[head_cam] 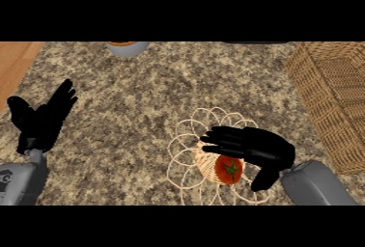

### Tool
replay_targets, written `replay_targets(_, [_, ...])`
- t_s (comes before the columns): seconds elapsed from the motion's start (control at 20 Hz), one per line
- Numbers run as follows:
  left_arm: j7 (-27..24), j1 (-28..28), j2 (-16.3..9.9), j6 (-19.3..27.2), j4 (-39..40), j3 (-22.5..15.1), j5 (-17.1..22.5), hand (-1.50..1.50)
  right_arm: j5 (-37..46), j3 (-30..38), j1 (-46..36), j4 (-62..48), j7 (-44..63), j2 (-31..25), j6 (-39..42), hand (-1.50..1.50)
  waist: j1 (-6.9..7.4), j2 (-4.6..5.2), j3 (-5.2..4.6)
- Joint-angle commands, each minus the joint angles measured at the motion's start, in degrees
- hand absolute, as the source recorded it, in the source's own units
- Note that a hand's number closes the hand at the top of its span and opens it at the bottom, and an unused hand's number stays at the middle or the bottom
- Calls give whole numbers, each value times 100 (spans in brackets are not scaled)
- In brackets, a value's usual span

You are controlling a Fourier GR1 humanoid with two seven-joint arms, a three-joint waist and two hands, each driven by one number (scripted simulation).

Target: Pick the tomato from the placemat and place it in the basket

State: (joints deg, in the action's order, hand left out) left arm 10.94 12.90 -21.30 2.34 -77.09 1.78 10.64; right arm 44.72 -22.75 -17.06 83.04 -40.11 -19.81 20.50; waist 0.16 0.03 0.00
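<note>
Nearest the lower edge, the right hand (251,149) sits over the wire placemat (187,144), fingers open above the tomato (230,170). The tomato shows red, stem-side up, under the palm and within the placemat's woven centre. Whether fingers and thumb are touching it cannot be told; the open hand reads as not yet grasping.

The left hand (43,118) rests at the view's left, fingers straight and up, holding nothing.

Further off, the woven basket (339,96) lies at the right edge, well apart from the tomato. A grey bowl (128,47) stands at the far edge of the granite counter (143,96).

Risks, as judged:
1. Fingers may catch the placemat's wire loops on withdrawal and shift it.
2. An off-centre release could let the tomato roll to the rim.
</note>
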Motion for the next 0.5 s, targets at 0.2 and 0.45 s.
replay_targets(0.2, [223, 245, 100, -106, 29, 157, -257, 0, 484, 116, 264, -507, -823, -9, -362, -150, -29, 2, 0])
replay_targets(0.45, [105, -130, 281, -166, -224, 165, -322, 0, 254, 296, 23, -710, -1138, -24, 26, -150, -8, 1, 1])
